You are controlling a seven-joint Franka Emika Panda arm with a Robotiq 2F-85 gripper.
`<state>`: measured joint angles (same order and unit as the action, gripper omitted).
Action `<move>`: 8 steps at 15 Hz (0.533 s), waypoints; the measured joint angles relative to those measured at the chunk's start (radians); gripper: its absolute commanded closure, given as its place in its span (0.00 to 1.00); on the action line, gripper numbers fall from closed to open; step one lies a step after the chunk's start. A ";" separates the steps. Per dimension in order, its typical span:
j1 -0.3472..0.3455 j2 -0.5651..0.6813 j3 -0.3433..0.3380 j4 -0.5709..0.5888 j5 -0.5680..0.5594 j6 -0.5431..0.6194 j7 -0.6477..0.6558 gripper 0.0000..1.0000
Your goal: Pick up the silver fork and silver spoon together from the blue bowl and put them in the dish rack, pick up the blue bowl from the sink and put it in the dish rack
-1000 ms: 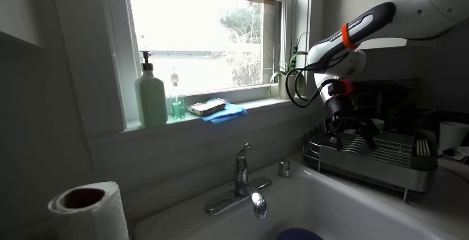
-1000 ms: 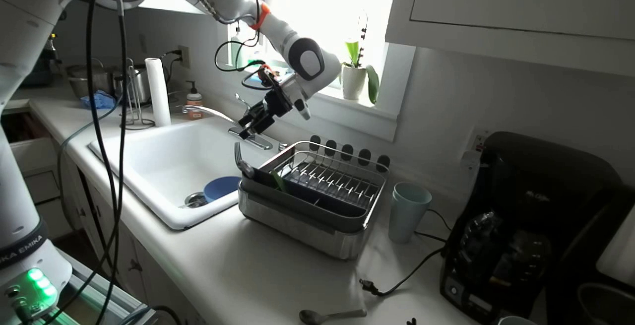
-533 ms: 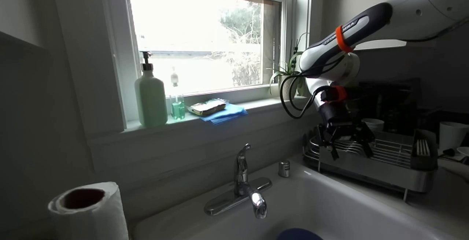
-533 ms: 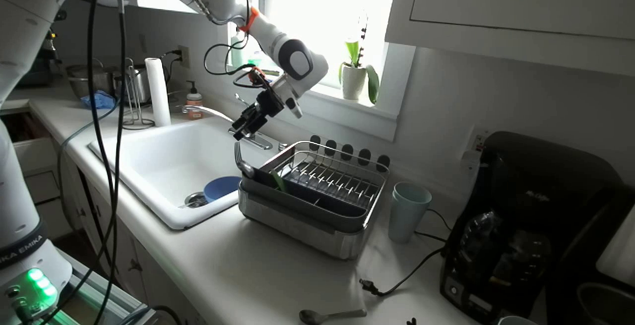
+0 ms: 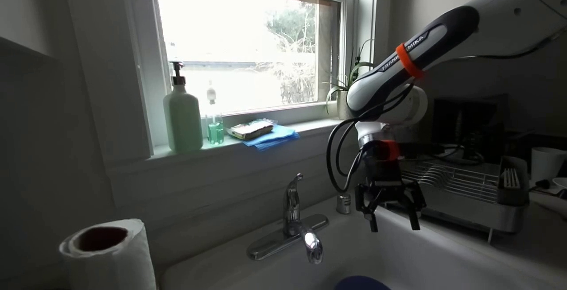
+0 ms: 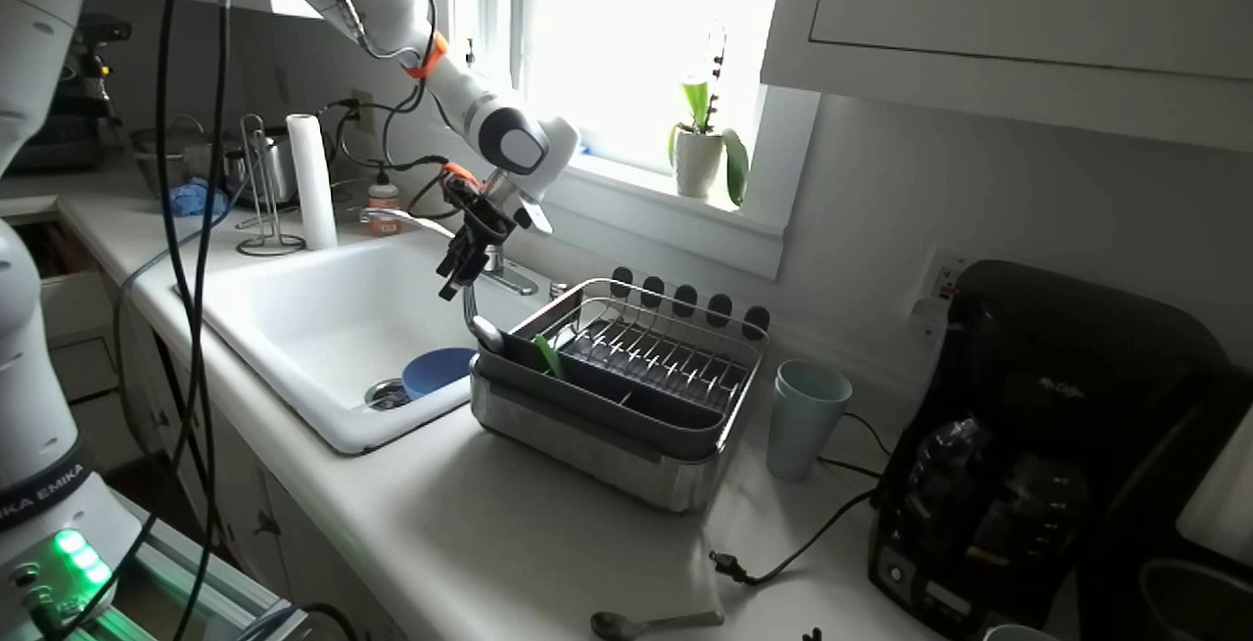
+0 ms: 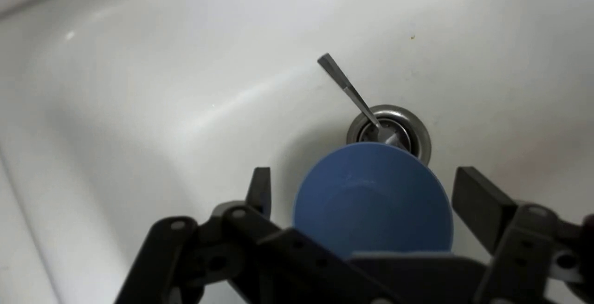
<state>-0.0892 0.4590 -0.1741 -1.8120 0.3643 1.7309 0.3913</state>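
Since a moment ago, my gripper [image 5: 394,229] has dropped toward seven o'clock in an exterior view, over the sink [image 5: 427,257], fingers spread wide. The bowl [image 7: 371,197] sits there, mouth facing my wrist camera; past its twelve o'clock rim a utensil [image 7: 345,83] lies eleven-to-five, handle at eleven. In an exterior view the fork [image 6: 470,302] leans toward eleven in the dish rack [image 6: 587,453].

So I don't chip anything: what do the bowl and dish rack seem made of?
The bowl looks like plastic, smooth and satin: plain blue with faint, soft highlights, though ceramic is possible. The dish rack seems mostly metal, probably steel: greyish sheen on its side, bright glints on its wires.
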 measured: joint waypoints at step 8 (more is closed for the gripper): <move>-0.007 -0.006 0.039 -0.136 0.033 0.306 -0.109 0.00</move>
<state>-0.0962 0.4534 -0.1346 -1.9482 0.3978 2.0364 0.2820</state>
